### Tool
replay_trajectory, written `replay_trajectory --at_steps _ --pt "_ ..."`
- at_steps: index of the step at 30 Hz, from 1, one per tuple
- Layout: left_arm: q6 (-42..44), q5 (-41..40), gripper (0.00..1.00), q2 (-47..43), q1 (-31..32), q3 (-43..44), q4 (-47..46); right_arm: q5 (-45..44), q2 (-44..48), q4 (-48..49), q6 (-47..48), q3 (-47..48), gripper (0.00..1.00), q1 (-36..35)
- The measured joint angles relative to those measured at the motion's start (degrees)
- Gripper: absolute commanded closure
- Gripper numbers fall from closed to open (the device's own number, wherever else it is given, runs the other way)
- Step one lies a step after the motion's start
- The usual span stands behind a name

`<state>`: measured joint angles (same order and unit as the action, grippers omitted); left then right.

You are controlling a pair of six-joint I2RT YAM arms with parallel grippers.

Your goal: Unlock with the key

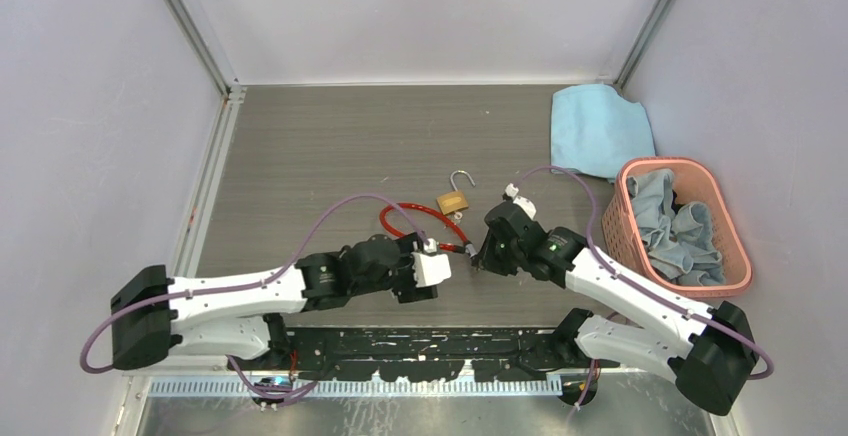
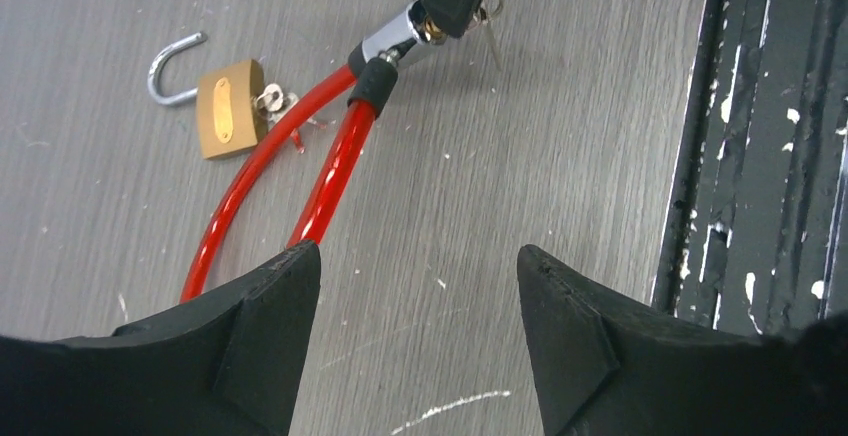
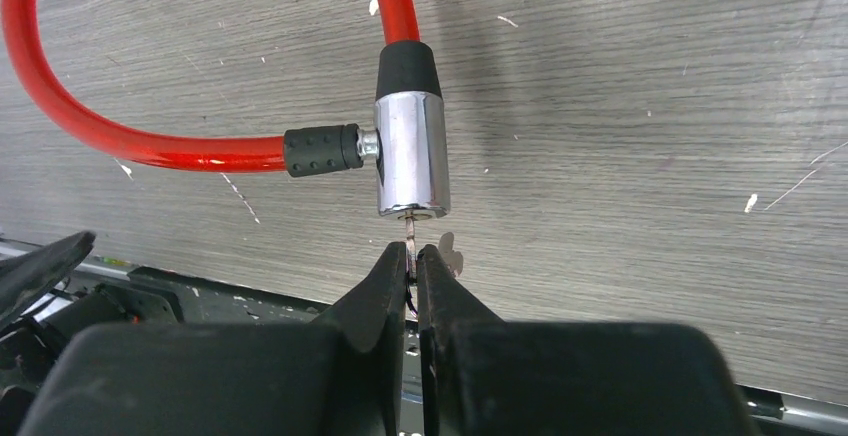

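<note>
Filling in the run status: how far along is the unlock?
Done: brass padlock lies with shackle swung open; key is in the chrome barrel of the red cable lock. In hand: right gripper pinches that key; left gripper is open, empty. Left: the cable's black end sits in the barrel, not released.

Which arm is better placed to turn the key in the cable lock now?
Right. The right gripper is shut on the key, whose blade sits in the end of the chrome lock barrel. The left gripper is open and empty, short of the red cable.
</note>
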<state>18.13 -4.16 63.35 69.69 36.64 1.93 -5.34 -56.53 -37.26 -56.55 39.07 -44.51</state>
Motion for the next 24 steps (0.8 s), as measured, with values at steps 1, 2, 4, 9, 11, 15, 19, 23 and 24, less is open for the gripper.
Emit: replay_trajectory --at_steps 1,2,4,9,11,15,19,23,24 --pt "0.02 1.33 0.3 1.49 -0.83 0.72 -0.42 -0.02 0.0 -0.17 0.5 0.15 0.99 0.0" --pt "0.04 2.45 0.32 2.84 -1.44 1.44 -0.87 -0.04 0.0 -0.2 0.9 0.22 0.99 0.0" --pt "0.28 4.33 0.33 5.73 -2.36 3.15 -1.86 -0.02 0.02 -0.33 1.49 0.26 0.99 0.0" --pt "0.74 7.21 0.33 11.45 -3.63 6.08 -4.61 0.04 0.37 -0.72 2.51 0.26 0.99 0.0" --pt "0.81 8.57 0.34 13.09 -4.55 6.25 -5.57 0.04 0.94 -0.9 2.71 0.26 0.99 0.0" --pt "1.55 11.04 0.37 15.78 -6.25 6.32 -6.93 0.11 1.9 -1.38 3.02 0.26 0.99 0.0" --pt "1.95 12.85 0.45 18.75 -7.63 6.86 -8.94 0.35 2.32 -1.79 3.5 0.26 0.99 0.0" --pt "2.14 13.6 0.53 21.62 -8.09 8.39 -9.97 0.5 2.97 -1.84 3.8 0.26 0.99 0.0" --pt "2.19 13.81 0.56 22.27 -8.11 8.72 -10.36 0.52 3.1 -1.86 3.91 0.26 0.99 0.0"
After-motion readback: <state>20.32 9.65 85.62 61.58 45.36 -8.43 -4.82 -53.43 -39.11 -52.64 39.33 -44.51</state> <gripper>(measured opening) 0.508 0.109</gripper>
